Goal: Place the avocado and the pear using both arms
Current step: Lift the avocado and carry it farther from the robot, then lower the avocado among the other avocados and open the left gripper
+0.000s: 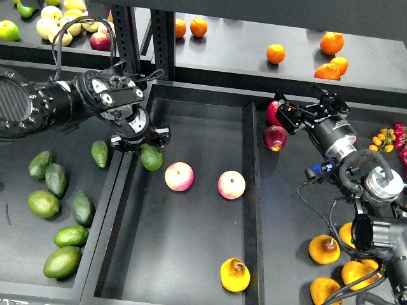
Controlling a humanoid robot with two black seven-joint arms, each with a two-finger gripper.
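My left gripper (144,143) is shut on a dark green avocado (151,157) and holds it over the back left corner of the middle tray (191,254). A golden pear (234,274) lies at the front of that tray. My right gripper (305,101) is open and empty over the right tray, just right of two red apples (275,136). More pears (324,249) lie at the front right, under my right arm. Several other avocados (100,153) lie in the left tray.
Two pink-yellow apples (179,176) (231,184) lie in the middle of the middle tray. Paler, larger green fruits (62,261) lie front left. Oranges (275,53) and pale fruits (60,28) sit on the back shelf. A black rack post (127,38) stands behind my left gripper.
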